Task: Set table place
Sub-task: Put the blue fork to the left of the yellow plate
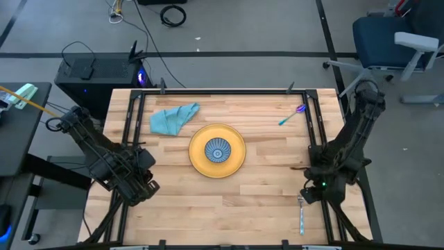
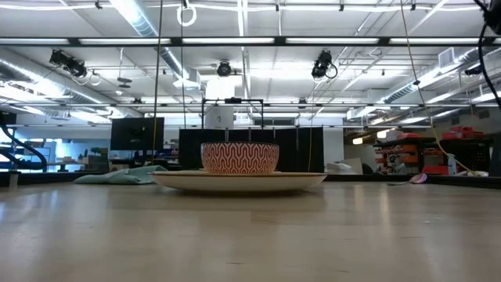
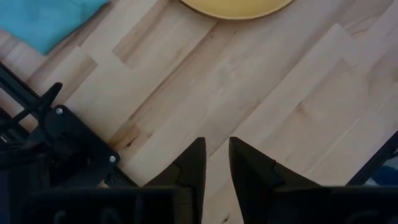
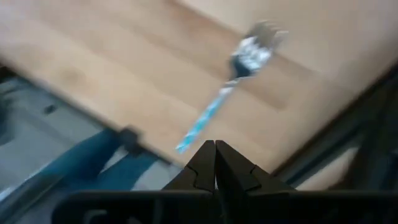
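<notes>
I see the table filling the frame's centre, with a yellow plate holding a bowl mid-frame and a fork at lower right. My right gripper hangs above that fork, fingers pressed together and empty; my left gripper, at lower left, shows a narrow gap.

Even overhead light, one blurred wrist view

Long ceiling strip lights glow white in the low view, washing the room bright and laying a soft sheen on the table, whose near planks fall out of focus. From above, the wood is evenly lit, with only faint, short shadows beside the plate and cloth. The left wrist view is sharp, grain crisp, its fingers dark silhouettes. The right wrist view is smeared by motion blur: the fork is streaked, its tines flaring with glare, and the table edge is soft.
</notes>
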`<action>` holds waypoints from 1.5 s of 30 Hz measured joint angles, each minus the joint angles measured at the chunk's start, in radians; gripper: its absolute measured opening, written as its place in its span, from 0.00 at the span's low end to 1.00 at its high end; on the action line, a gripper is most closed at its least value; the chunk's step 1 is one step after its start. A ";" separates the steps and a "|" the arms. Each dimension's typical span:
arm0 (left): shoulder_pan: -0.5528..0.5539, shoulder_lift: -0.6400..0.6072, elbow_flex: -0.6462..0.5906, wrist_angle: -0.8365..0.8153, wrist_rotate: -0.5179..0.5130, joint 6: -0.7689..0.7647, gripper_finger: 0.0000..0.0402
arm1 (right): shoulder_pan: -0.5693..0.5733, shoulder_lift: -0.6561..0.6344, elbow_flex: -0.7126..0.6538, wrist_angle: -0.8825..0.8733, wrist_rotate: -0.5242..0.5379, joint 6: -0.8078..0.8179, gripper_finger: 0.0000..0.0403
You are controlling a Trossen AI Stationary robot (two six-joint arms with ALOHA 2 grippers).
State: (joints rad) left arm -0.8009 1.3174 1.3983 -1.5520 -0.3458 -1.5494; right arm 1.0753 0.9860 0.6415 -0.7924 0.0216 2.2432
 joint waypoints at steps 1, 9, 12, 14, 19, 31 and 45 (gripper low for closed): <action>0.000 0.000 0.000 0.001 -0.003 0.000 0.19 | 0.017 0.026 0.000 -0.011 0.000 0.024 0.04; 0.000 0.000 0.000 0.013 -0.032 0.000 0.18 | 0.089 0.226 0.000 -0.016 -0.025 0.124 0.04; 0.000 0.000 0.000 0.017 -0.032 0.000 0.19 | 0.094 0.277 0.000 0.013 -0.038 0.136 0.04; 0.000 0.000 0.000 0.018 -0.038 0.000 0.20 | 0.093 0.308 0.000 0.039 -0.038 0.137 0.04; 0.000 0.000 0.000 0.019 -0.058 0.000 0.19 | 0.093 0.381 0.000 0.111 -0.042 0.127 0.04; 0.000 0.000 0.000 0.022 -0.058 0.000 0.19 | 0.093 0.448 0.000 0.157 -0.062 0.102 0.04; 0.000 0.000 0.000 0.023 -0.064 -0.001 0.18 | 0.065 0.455 0.001 0.154 -0.038 0.066 0.04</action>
State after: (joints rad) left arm -0.8009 1.3174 1.3983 -1.5295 -0.4097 -1.5501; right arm 1.1399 1.4414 0.6423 -0.6382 -0.0167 2.3091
